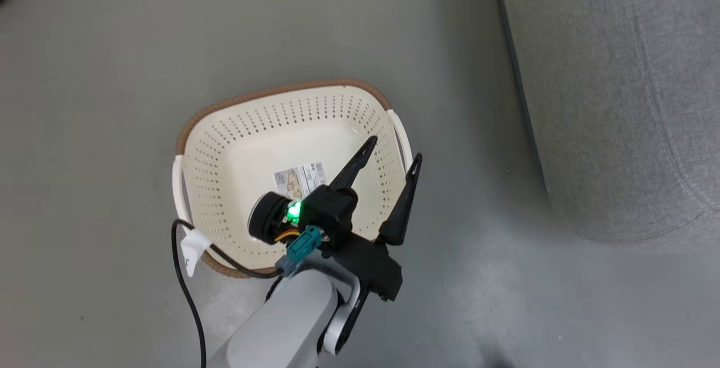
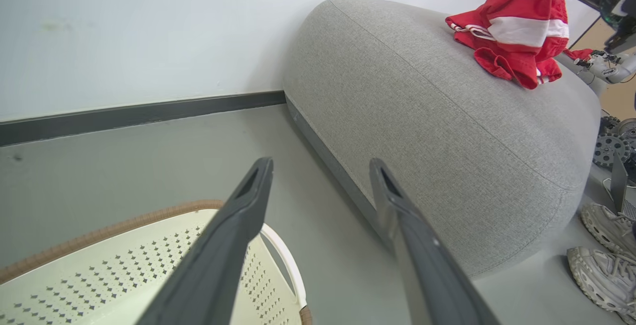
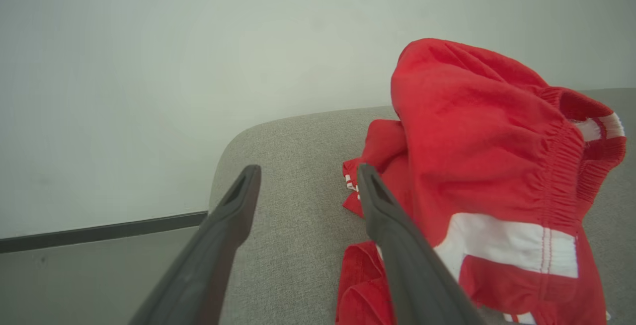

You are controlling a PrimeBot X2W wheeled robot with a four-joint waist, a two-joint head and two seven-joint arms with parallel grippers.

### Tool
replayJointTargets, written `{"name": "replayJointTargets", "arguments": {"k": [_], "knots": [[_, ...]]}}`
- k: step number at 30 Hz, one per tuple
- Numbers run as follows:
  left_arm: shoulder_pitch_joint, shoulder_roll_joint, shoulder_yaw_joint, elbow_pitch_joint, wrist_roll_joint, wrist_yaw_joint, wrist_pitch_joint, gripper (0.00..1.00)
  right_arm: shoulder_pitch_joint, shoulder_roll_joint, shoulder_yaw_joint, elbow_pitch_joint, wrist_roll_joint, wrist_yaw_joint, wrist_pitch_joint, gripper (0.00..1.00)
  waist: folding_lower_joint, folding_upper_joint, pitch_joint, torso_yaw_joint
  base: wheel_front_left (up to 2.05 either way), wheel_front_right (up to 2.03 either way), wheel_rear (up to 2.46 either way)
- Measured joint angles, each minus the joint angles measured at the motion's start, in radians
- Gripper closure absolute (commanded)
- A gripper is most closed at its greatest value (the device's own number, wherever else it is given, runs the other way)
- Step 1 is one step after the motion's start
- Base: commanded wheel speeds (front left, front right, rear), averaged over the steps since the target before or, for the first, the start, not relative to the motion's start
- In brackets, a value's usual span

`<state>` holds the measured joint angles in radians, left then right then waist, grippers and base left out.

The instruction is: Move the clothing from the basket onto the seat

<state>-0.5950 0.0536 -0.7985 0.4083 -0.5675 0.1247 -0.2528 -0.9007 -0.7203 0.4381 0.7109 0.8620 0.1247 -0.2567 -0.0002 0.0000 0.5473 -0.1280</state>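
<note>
A smooth grey floor (image 1: 112, 47) with a dull sheen runs up to a plain white wall (image 2: 124, 27) at ten o'clock, a dark grey skirting board (image 2: 139, 115) between them. Grey trainers (image 2: 601, 275) sit at four o'clock. Light is soft and even.

The left arm (image 1: 292, 312) is pale grey and comes up from the bottom edge of the head view. Its wrist (image 1: 337, 210) is black, with a small green light (image 1: 293, 210). The left claw (image 1: 394, 151) points up and to the right. Its two long dark fingers (image 1: 402, 205) are spread wide and hold nothing. The right claw (image 3: 308, 171) is spread wide too, holding nothing.
</note>
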Motion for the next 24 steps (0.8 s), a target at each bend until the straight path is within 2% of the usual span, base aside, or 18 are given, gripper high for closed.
{"name": "replayJointTargets", "arguments": {"k": [7, 13, 24], "knots": [[0.070, -0.001, 0.053, 0.012, -0.014, 0.000, 0.000, 0.00, 0.084, 0.021, 0.029, -0.063, -0.005, 0.000, 0.000, 0.00, 0.0000, 0.0000, -0.095, 0.026, 0.00, 0.00, 0.00], [0.134, -0.006, 0.150, 0.037, -0.022, 0.000, 0.000, 0.00, 0.163, 0.031, 0.029, -0.109, -0.004, 0.000, 0.000, 0.00, -0.0001, -0.0001, -0.174, 0.061, 0.00, 0.00, 0.00], [0.254, -0.008, 0.327, 0.071, 0.035, 0.000, 0.000, 0.00, 0.313, 0.116, 0.051, -0.199, -0.019, 0.000, 0.000, 0.00, 0.0000, -0.0002, -0.303, 0.129, 0.00, 0.00, 0.00]]}}
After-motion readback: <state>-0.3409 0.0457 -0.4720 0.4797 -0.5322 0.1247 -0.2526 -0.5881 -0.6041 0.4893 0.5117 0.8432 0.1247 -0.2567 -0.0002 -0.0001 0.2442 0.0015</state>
